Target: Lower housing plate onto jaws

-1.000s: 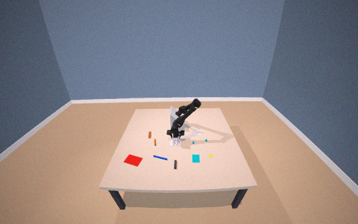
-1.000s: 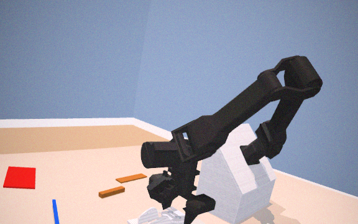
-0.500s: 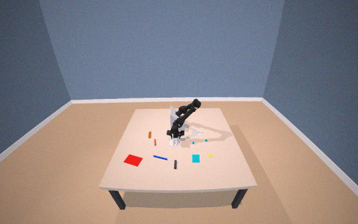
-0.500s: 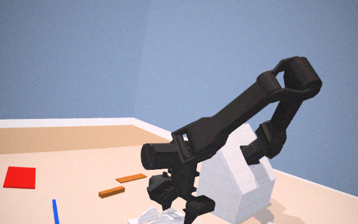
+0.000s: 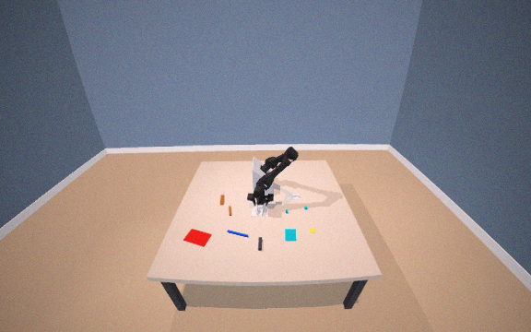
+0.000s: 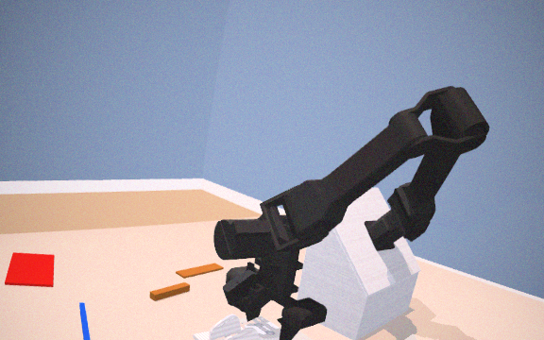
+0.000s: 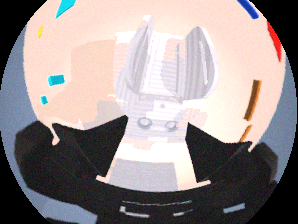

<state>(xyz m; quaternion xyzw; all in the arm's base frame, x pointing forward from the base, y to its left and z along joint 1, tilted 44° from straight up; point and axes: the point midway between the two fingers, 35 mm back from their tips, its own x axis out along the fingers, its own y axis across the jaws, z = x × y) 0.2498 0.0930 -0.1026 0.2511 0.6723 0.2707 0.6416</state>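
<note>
The white housing plate, with two round holes, is between the fingers of my gripper, which is shut on it. The two white curved jaws stand side by side just beyond the plate in the wrist view, on the pale base. The plate lies at the jaws' near ends, where the stubs are. White on white, its height over the stubs and whether it touches them cannot be told. The stubs and pins are hidden.
A white block stands under the arm. Two orange bars, a red square, a blue rod, a black bar, a cyan square and a yellow piece lie around. A white piece lies right of the arm.
</note>
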